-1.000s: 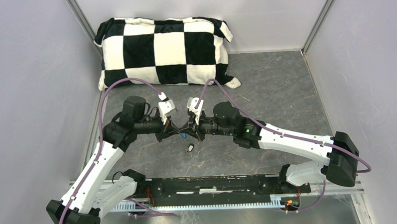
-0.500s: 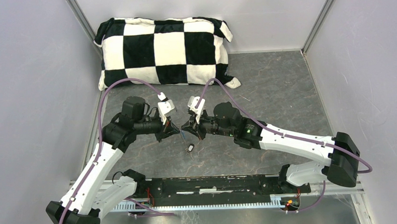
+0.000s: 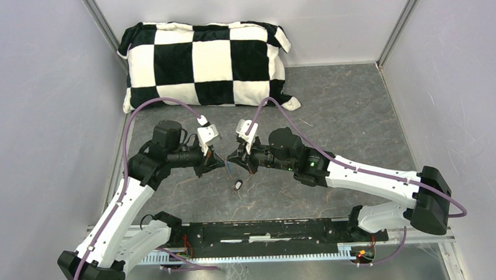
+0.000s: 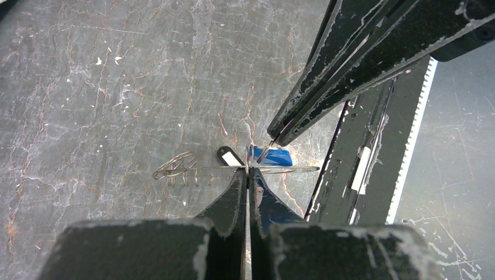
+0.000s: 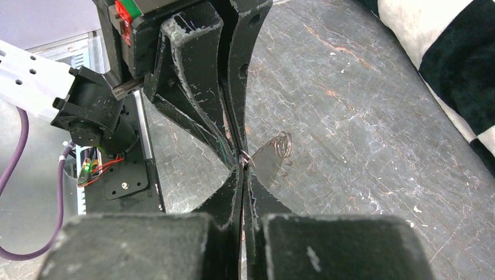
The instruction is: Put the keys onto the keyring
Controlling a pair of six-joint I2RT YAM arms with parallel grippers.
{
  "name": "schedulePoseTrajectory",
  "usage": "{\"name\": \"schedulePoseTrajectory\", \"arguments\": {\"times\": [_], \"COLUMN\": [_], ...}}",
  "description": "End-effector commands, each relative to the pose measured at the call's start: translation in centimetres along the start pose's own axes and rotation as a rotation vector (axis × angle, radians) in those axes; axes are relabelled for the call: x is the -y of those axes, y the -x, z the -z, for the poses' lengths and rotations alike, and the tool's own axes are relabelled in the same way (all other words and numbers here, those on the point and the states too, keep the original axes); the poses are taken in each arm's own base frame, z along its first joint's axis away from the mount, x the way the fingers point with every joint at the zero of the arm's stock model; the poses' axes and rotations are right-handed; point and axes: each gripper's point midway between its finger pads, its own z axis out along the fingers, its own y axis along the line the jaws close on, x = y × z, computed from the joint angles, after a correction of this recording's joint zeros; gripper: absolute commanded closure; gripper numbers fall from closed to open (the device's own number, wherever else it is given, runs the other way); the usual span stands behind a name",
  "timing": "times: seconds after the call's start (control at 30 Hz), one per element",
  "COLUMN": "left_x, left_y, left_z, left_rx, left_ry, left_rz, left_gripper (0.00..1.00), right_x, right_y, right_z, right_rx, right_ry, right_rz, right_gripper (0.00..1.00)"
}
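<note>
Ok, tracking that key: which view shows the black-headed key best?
Left wrist: the small black-headed key with a pale centre is close and sharp. Top external shows only a tiny speck; right wrist doesn't show it.

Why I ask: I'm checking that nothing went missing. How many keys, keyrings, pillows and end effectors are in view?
keys: 2 (blue key, black key)
keyring: 1
pillow: 1
end effectors: 2 (left end effector, right end effector)
Total: 6
</note>
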Motion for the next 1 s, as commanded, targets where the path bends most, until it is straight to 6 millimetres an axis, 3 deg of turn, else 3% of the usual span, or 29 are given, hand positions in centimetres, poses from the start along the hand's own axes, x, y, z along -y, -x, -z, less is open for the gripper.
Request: {"name": "schedulePoseTrajectory", "arguments": {"times": [0.0,0.7,0.97], "left_x": [0.0,0.0,0.0], "left_y": [1.9,2.1,2.8], "left_z": [0.3,0.4,0.7], "left_rx": [0.049,0.052,0.066], "left_ry": [0.008,0.008,0.013], "left_rz": [-0.014,-0.017,-0.033], "left_gripper": [0.98,0.98,0.98], "right_x": [-0.3,-1.0,0.0], "right_y": [1.6,1.6,1.3], "right_z": [-0.3,-1.6,-1.3], "right_rx": [0.051,0.064,0.061], "right_ry": [0.009,0.033,-0.027], "right_rz": [0.009,-0.016,-0.030], "right_gripper": [1.00,1.00,1.00]}}
